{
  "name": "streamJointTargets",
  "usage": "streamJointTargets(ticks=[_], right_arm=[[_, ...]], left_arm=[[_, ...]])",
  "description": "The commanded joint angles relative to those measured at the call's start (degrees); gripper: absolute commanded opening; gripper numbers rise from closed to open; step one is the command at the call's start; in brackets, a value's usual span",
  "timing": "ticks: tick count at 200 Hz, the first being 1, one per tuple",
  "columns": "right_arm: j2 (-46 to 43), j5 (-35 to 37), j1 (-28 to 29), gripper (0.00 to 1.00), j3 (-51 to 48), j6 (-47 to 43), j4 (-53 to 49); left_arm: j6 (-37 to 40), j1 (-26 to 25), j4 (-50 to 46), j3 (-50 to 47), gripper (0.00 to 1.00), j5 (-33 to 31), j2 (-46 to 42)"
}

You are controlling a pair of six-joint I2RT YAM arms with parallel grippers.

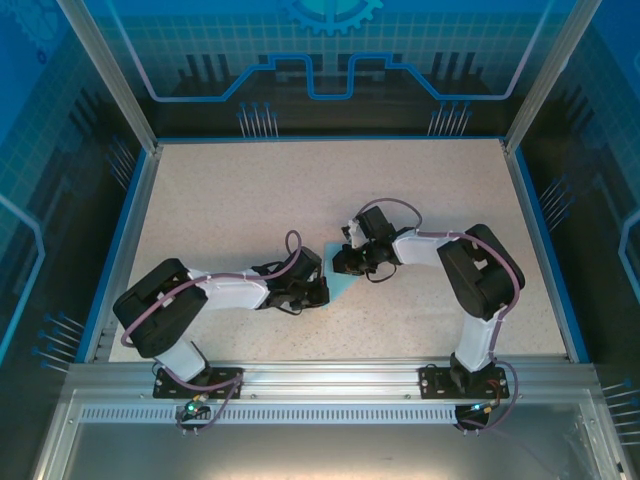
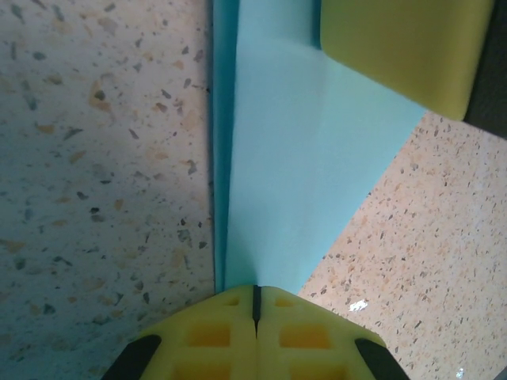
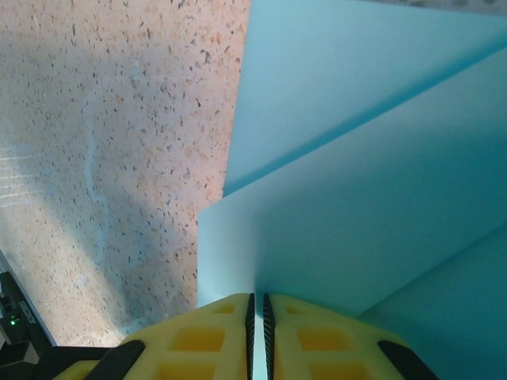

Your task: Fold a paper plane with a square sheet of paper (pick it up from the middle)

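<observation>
Though plain, light-blue paper (image 2: 309, 174), crisply layered.

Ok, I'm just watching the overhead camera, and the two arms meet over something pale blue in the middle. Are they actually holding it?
Observer: Yes. In the left wrist view the left gripper has its yellow fingers shut on one end of the paper.
Operator: And the other arm?
Observer: Its own wrist view shows the right gripper shut on an edge too, with a thin line of paper between its fingers.
Operator: Is it one flat sheet?
Observer: No. The right wrist view shows several layers lying over one another, their straight edges crossing at angles.
</observation>
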Motion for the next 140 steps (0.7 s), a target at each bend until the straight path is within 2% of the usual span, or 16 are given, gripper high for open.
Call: streamJointTargets(ticks=[1, 85, 140], right_arm=[[2.19, -0.80, -0.03, 0.13, 0.66, -2.56, -1.38], [6.16, 0.32, -6.71, 0.14, 5.76, -6.41, -1.90], [8.20, 3.66, -9.12, 0.15, 11.47, -7.73, -5.56]], left_arm=[[-1.30, 0.39, -2.77, -1.93, 0.00, -1.12, 0.99], [-1.02, 0.38, -3.68, -4.64, 0.00, 0.44, 1.69], [-1.75, -0.05, -2.64, -4.88, 0.00, 0.74, 1.88]])
